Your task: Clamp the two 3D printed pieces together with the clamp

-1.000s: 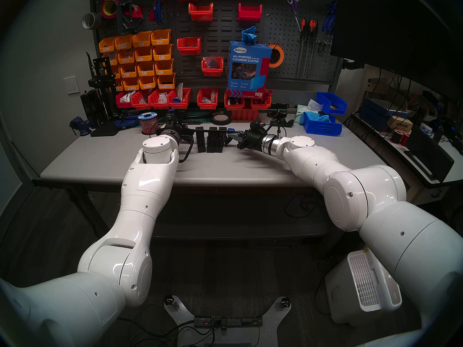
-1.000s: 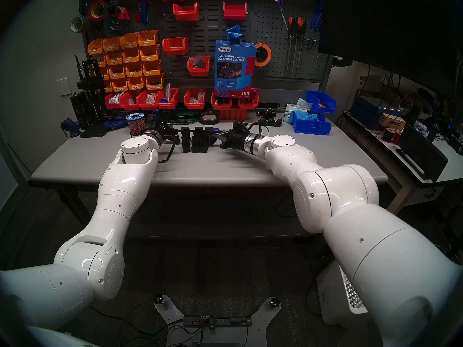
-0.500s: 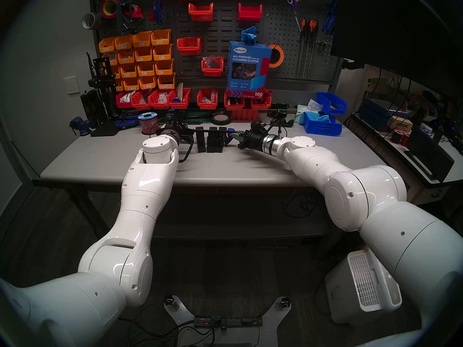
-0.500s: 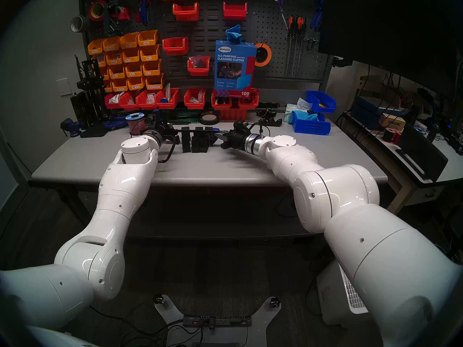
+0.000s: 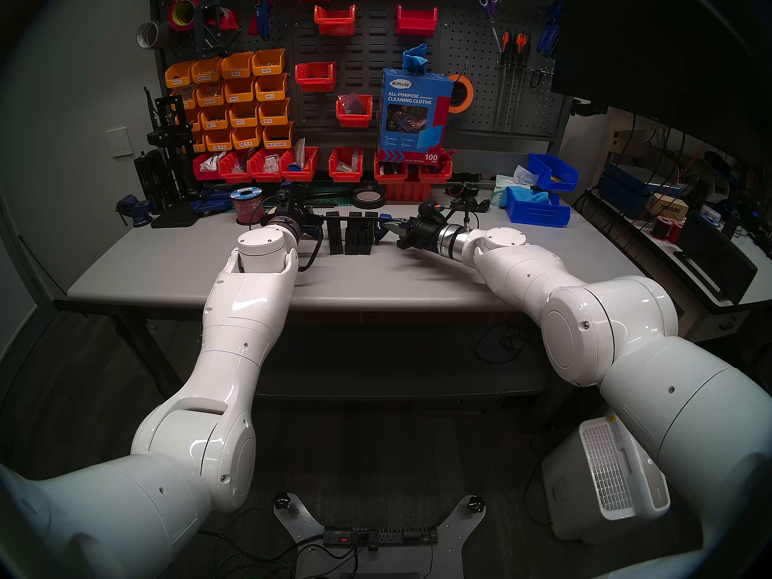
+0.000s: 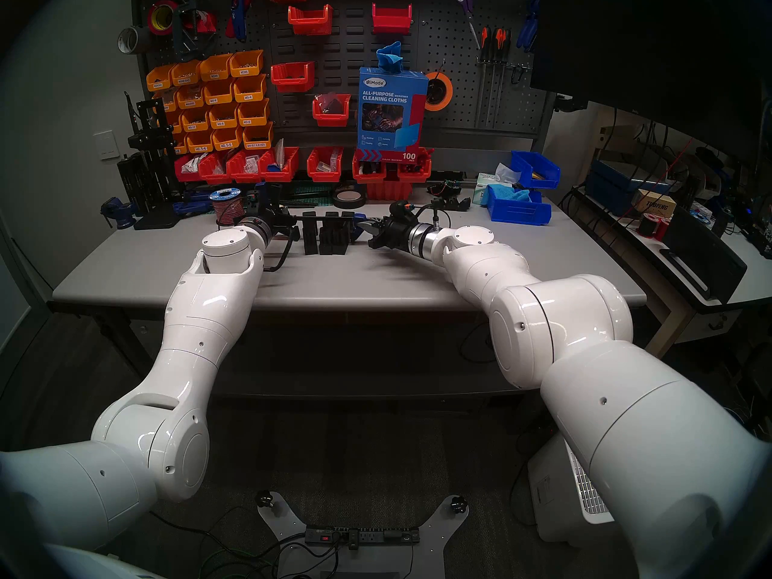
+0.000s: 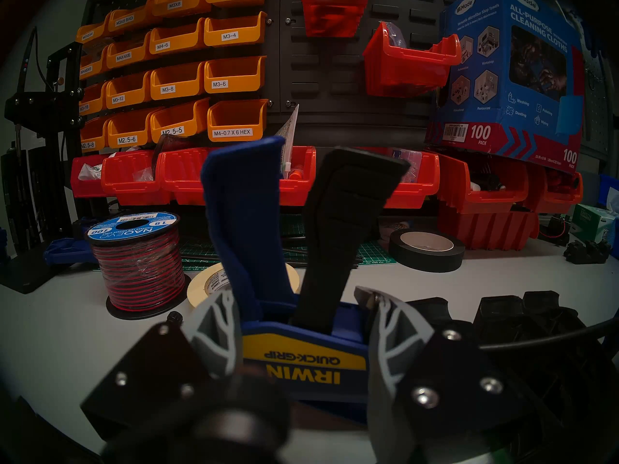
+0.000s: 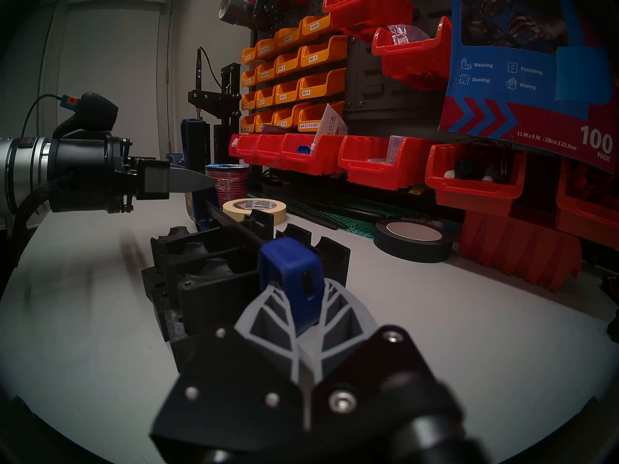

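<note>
The left gripper point(image 7: 303, 353) is clenched on the body of the clamp point(image 7: 301, 363), its 2 fingers point(image 7: 217, 322) pressing either side of the yellow IRWIN label, with the blue handle and the black trigger rising just beyond the fingertips. The right gripper point(image 8: 303, 306) is closed around the blue end jaw of the clamp, which sits pinched between its 2 grey fingers point(image 8: 268, 322). The black bar runs from those fingers away toward the left gripper, passing over the three 3D printed pieces point(image 8: 207, 269), which stand side by side on the table point(image 8: 435, 319) just ahead and to the left of the right fingertips. Judging by this, the clamp is already placed across the pieces and held at both ends; what seems left is squeezing the trigger until the pads bite, then letting go. Whether the pads touch the pieces yet I cannot tell. The table is pale grey and smooth; beyond the left fingers sit a wire spool point(image 7: 137, 249), a roll of masking tape point(image 7: 207, 284) and a black tape roll point(image 7: 425, 249). Behind them a pegboard wall carries orange bins point(image 7: 177, 85), with red bins point(image 7: 134, 182) along its foot.
</note>
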